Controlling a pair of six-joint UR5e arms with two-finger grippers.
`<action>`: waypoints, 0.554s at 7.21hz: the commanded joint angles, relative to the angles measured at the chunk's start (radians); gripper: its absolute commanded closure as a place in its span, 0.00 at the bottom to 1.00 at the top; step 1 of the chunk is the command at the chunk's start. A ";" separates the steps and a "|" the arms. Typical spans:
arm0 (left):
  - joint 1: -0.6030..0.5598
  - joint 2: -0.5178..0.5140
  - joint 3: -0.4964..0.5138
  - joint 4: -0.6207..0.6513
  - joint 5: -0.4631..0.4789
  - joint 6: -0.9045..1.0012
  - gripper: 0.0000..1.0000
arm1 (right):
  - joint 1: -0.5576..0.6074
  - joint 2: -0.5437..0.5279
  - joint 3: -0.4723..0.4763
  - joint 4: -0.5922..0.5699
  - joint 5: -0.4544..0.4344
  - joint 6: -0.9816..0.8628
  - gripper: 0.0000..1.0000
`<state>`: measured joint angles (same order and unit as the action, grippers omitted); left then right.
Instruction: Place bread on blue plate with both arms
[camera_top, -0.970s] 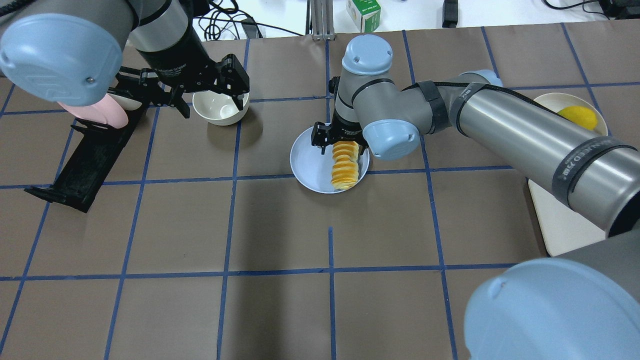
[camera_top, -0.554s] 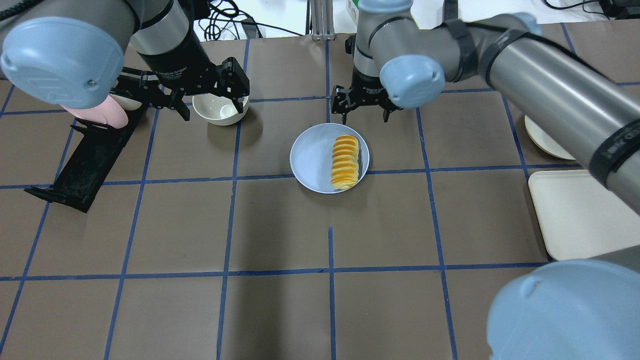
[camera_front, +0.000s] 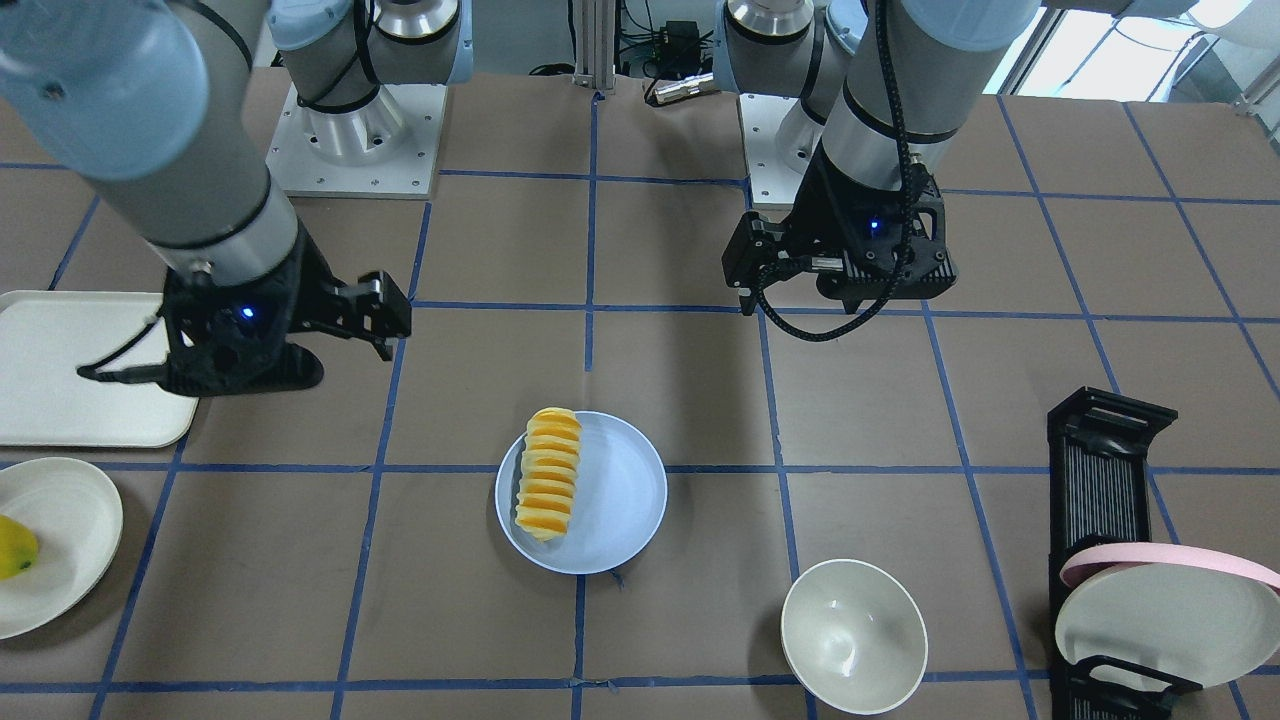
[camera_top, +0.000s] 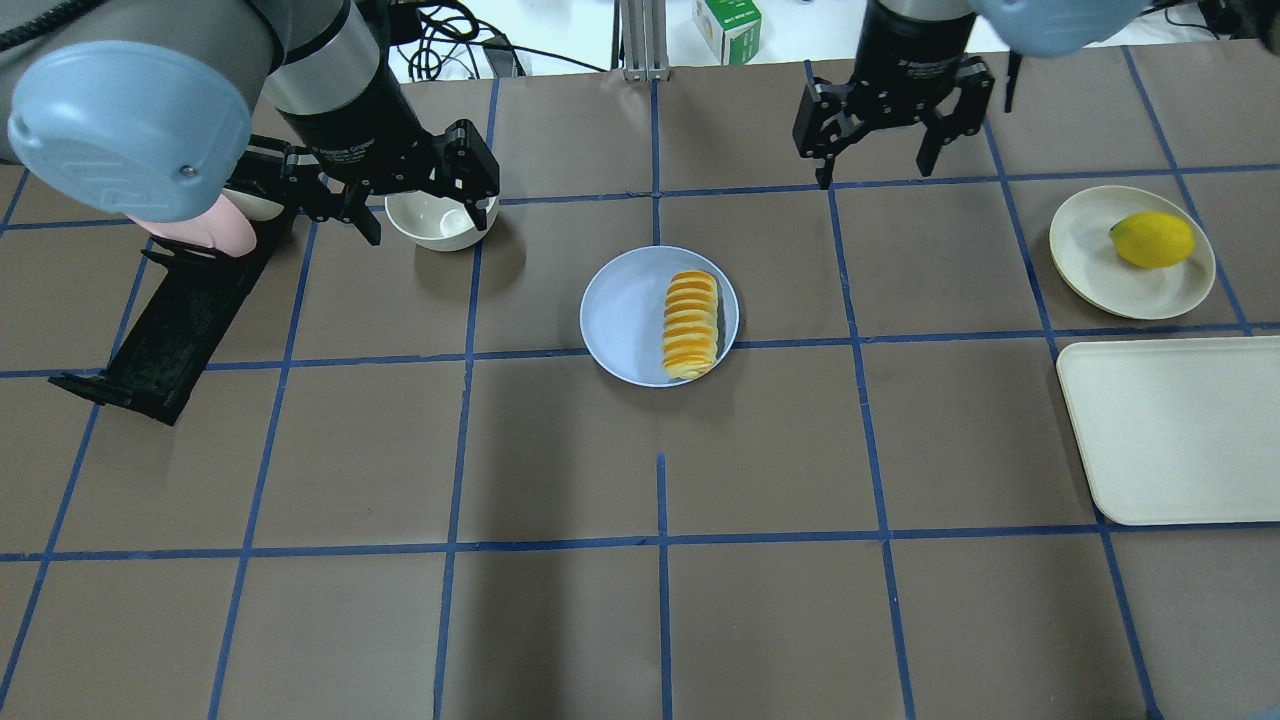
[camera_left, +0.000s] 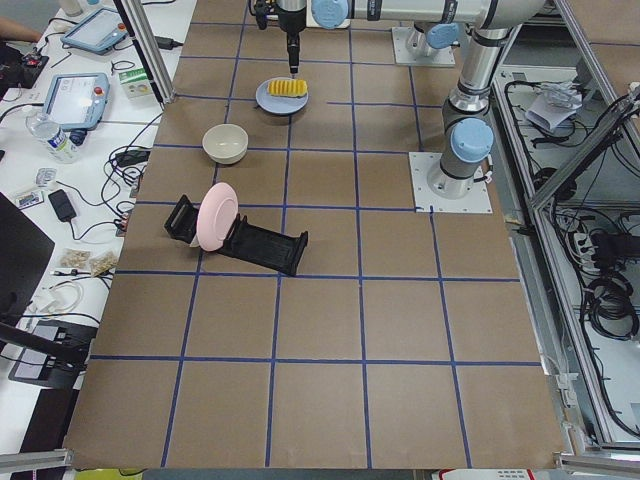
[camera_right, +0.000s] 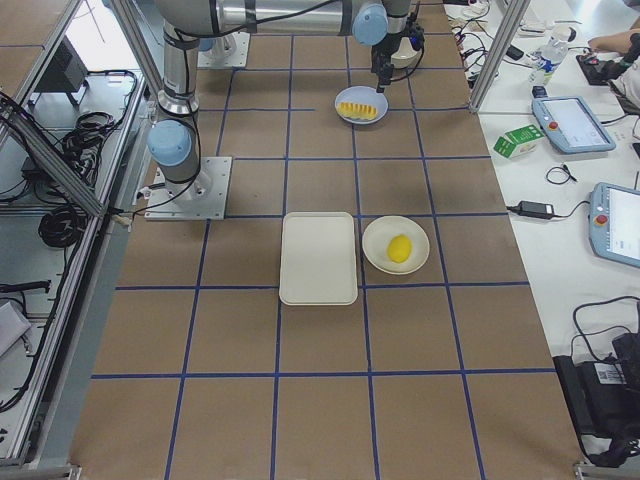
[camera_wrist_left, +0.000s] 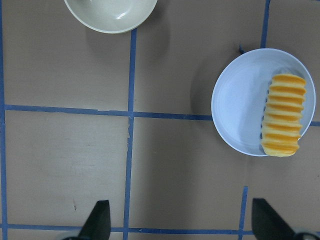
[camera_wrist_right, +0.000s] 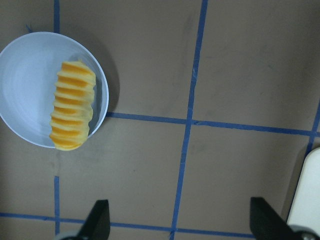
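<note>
The bread, a ridged orange-yellow loaf, lies on the right half of the pale blue plate at the table's middle. Both also show in the front view, bread on plate. My right gripper is open and empty, raised, far right of the plate. In its wrist view the bread lies well to the left. My left gripper is open and empty, raised above the table to the plate's left. Its wrist view shows the plate to the right.
A white bowl stands left of the plate, partly hidden by my left gripper in the overhead view. A black rack holds a pink-rimmed plate. At right are a cream plate with a yellow fruit and a cream tray.
My right gripper was at the far end of the bread on the plate. It has lifted off and moved away to the far right, leaving the bread. The left arm hardly moved.
</note>
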<state>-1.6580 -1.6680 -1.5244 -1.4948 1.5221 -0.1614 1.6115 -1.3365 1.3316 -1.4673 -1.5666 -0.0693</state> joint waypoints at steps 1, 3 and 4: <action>-0.002 0.001 0.001 0.001 0.001 -0.001 0.00 | -0.022 -0.047 0.020 0.042 -0.001 -0.027 0.00; 0.000 -0.001 0.000 0.002 0.001 0.000 0.00 | -0.019 -0.123 0.031 0.044 0.011 -0.032 0.00; 0.000 -0.001 0.000 0.002 0.000 0.000 0.00 | -0.019 -0.142 0.058 0.036 0.014 -0.027 0.00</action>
<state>-1.6584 -1.6687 -1.5246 -1.4930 1.5228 -0.1613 1.5914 -1.4440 1.3656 -1.4261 -1.5581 -0.1007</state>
